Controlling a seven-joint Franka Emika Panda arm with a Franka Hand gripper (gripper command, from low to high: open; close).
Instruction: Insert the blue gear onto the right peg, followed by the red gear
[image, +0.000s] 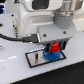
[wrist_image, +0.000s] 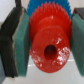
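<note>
Gripper (wrist_image: 46, 42) pads (wrist_image: 20, 45) are seen clamped on the red gear (wrist_image: 47, 47), which is held directly over the blue gear (image: 48, 55) on the grey plate (image: 35, 59).

Red gear (wrist_image: 49, 44): glossy moulded plastic. Blue gear (wrist_image: 40, 7) behind it: matt plastic. Pads (wrist_image: 21, 45): teal, dull, rubbery-looking.

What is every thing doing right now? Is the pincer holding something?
pincer: shut on the red gear, one pad on each side.
red gear: gripped, held right over the blue gear.
blue gear: under the red gear, mostly hidden, down at the plate.
grey plate: lying flat on the white table.
right peg: hidden, cannot tell.
</note>
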